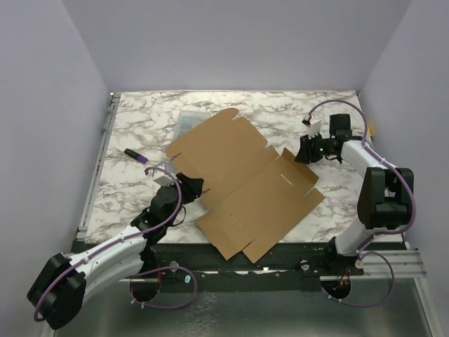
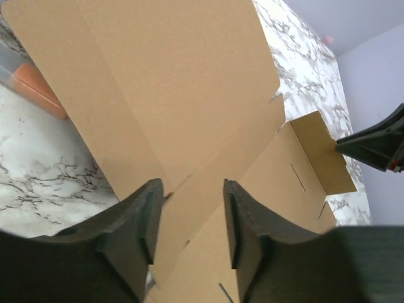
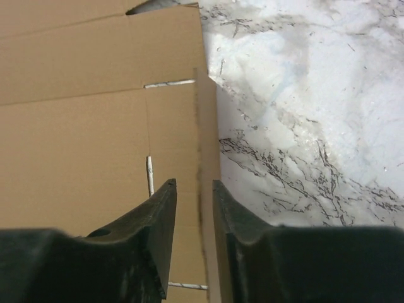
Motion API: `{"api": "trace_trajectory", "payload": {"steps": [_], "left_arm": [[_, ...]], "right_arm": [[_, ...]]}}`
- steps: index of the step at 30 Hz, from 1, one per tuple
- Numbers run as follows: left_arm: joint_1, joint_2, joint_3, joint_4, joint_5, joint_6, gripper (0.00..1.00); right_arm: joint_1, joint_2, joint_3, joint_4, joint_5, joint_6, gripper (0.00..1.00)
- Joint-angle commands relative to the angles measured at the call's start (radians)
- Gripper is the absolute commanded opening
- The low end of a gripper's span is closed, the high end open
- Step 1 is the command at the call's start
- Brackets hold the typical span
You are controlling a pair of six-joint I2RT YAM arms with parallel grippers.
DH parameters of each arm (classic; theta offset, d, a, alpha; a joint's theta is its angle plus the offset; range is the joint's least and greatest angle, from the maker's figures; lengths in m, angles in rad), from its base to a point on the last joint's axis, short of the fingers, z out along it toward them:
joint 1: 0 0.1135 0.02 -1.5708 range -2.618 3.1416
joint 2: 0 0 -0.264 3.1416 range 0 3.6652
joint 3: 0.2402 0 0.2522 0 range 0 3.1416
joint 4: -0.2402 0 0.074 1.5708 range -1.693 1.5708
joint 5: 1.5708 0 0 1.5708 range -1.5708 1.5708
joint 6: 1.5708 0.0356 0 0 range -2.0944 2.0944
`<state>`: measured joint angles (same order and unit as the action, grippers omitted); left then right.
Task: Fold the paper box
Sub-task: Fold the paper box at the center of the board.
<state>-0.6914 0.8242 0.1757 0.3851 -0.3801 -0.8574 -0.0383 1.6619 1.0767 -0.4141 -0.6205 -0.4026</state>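
Observation:
The paper box [image 1: 245, 186] is a brown die-cut sheet lying mostly flat across the middle of the table, one corner hanging over the near edge. My left gripper [image 1: 191, 189] is at its left edge; in the left wrist view it [image 2: 192, 189] is open, with the cardboard [image 2: 170, 95] showing between the fingers and nothing pinched. My right gripper [image 1: 303, 151] is at the sheet's right side flap [image 2: 322, 151], which stands up. In the right wrist view the jaws [image 3: 194, 186] stand slightly apart on either side of the flap's thin edge [image 3: 205, 158], with a gap on both sides.
A small clear plastic case [image 1: 191, 121] lies behind the sheet's far left corner, with orange contents [image 2: 38, 85] seen in the left wrist view. A purple marker [image 1: 135, 156] lies on the marble table [image 1: 295, 119] to the left. Walls close in on three sides.

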Motion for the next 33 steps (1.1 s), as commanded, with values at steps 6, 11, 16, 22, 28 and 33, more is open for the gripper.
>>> {"api": "trace_trajectory", "payload": {"steps": [6,11,16,22,28,33], "left_arm": [[-0.003,-0.085,0.198,-0.463,0.196,0.038,0.68],[-0.005,-0.022,0.264,-0.642,0.335,0.023,0.70],[-0.014,0.040,0.306,-0.774,0.339,0.051,0.72],[-0.083,0.129,0.324,-0.830,0.288,0.015,0.99],[-0.159,0.080,0.315,-0.933,0.269,-0.158,0.99],[-0.169,-0.116,0.183,-0.899,0.299,-0.369,0.89]], "right_arm": [[-0.004,-0.099,0.010,-0.045,0.025,-0.037,0.55],[-0.004,-0.196,-0.020,-0.152,-0.137,-0.177,0.69],[0.001,-0.290,-0.084,-0.354,-0.413,-0.517,0.78],[0.012,-0.335,-0.199,-0.445,-0.539,-0.781,0.91],[0.020,-0.333,-0.213,-0.455,-0.559,-0.789,0.91],[0.023,-0.336,-0.222,-0.454,-0.550,-0.805,0.91]]}}
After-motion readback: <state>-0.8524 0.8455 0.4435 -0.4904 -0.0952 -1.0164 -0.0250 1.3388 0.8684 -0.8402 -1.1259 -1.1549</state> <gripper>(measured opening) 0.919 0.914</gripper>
